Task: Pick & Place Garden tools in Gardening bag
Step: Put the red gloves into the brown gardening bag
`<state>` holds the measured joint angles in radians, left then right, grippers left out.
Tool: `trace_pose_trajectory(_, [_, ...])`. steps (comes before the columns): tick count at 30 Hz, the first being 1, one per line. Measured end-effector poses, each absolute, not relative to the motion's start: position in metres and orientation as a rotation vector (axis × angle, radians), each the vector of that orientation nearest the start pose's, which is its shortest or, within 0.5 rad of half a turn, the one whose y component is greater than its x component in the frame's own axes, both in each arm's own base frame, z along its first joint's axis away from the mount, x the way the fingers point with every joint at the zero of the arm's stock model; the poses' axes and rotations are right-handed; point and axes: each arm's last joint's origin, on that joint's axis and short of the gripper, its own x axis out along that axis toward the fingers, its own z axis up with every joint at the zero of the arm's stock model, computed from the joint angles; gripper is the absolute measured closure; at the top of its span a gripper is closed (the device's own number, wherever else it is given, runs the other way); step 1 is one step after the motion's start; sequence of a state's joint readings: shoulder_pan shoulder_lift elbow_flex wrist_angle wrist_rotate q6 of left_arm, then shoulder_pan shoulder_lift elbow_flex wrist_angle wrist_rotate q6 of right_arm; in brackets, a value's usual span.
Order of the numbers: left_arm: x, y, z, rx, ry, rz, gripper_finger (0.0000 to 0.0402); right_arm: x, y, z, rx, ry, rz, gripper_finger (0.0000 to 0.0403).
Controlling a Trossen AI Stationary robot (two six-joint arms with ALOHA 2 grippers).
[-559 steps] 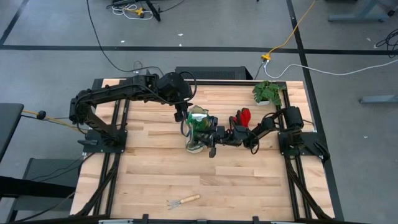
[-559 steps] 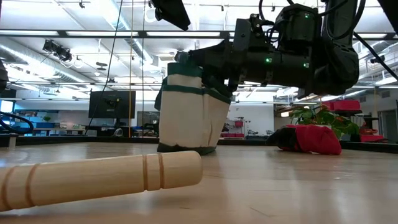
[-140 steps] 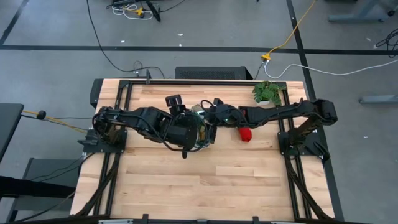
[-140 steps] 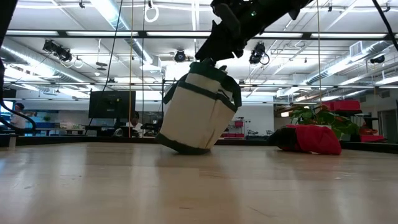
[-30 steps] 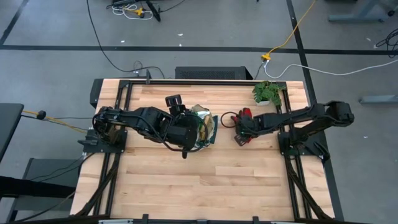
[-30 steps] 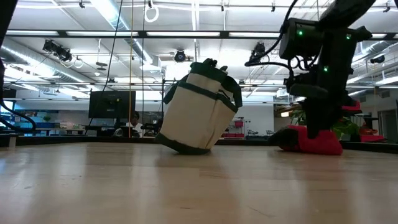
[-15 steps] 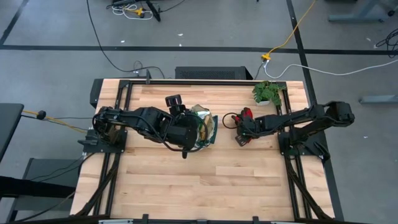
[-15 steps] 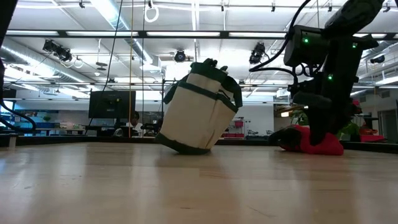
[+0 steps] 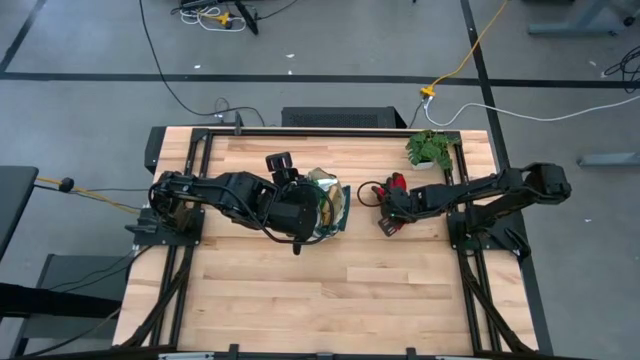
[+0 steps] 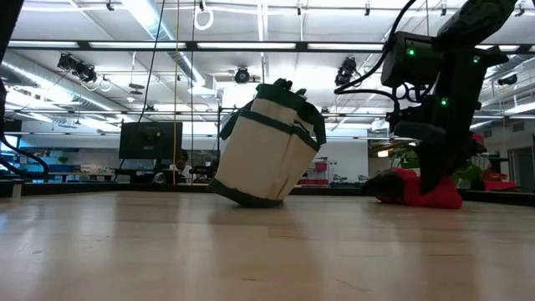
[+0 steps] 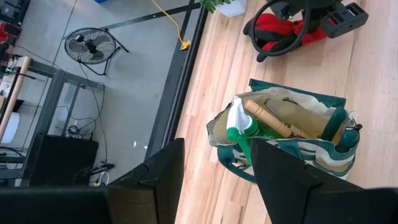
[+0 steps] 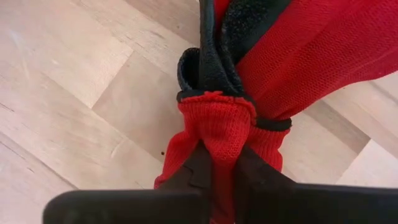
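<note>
The beige gardening bag with green trim (image 9: pixel 330 205) stands tilted on its bottom edge at mid-table (image 10: pixel 267 146). In its open mouth (image 11: pixel 292 134) lie the green spray bottle (image 11: pixel 239 127) and wooden tool handles (image 11: pixel 273 121). My left gripper (image 11: pixel 214 155) hovers open above the bag's left side (image 9: pixel 303 215), touching nothing. The red-and-black gloves (image 9: pixel 392 184) lie on the table to the right of the bag. My right gripper (image 12: pixel 217 171) is shut on them (image 10: pixel 430 180). The shears are hidden. My right gripper pinches a bunched fold of a glove's red knitted cuff (image 12: pixel 214 134) between its two fingers (image 12: pixel 198 169). In the low view the fingers come from above, pointing down. The gloves (image 10: pixel 410 188) lie on the table under the gripper.
A small leafy potted plant (image 9: pixel 430 148) stands at the far right corner, just behind the gloves. Bare wooden tabletop (image 9: pixel 330 290) stretches across the near half. Black frame rails run along the table's left and right sides.
My right gripper has moved a long way toward the table's right edge and down onto the gloves, which stay on the table. The bag has tilted, and my left gripper has moved a little and risen.
</note>
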<state>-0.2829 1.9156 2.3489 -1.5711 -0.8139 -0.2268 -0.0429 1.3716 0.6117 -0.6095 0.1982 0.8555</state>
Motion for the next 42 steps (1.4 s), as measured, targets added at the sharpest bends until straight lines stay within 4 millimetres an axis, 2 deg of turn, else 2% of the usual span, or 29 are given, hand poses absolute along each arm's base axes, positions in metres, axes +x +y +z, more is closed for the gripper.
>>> trace_pose_trajectory(8, [0.335,-0.076,0.43,0.391,0.911,0.577,0.0211,0.214,-0.015,0.153,0.576,1.182,-0.707,0.0388])
trace_pose_trajectory(16, [0.335,-0.075,0.43,0.39,0.911,0.577,0.0211,0.239,-0.017,0.195,0.46,1.107,-0.655,0.0388])
trace_pose_trajectory(24, [0.335,-0.076,0.43,0.39,0.911,0.577,0.0211,0.251,-0.021,0.244,0.333,1.048,-0.703,0.0388])
trace_pose_trajectory(30, [0.335,-0.076,0.43,0.39,0.911,0.577,0.0211,0.246,-0.021,0.28,0.31,0.899,-0.672,0.0388])
trace_pose_trajectory(36, [0.335,-0.076,0.43,0.39,0.911,0.577,0.0211,0.233,-0.012,0.315,0.301,0.629,-0.605,0.0388])
trace_pose_trajectory(39, [0.335,-0.076,0.43,0.39,0.911,0.577,0.0211,0.235,-0.003,0.322,0.289,0.533,-0.488,0.0388])
trace_pose_trajectory(42, [0.335,-0.076,0.43,0.39,0.91,0.577,0.0211,0.239,0.004,0.318,0.27,0.469,-0.41,0.0388])
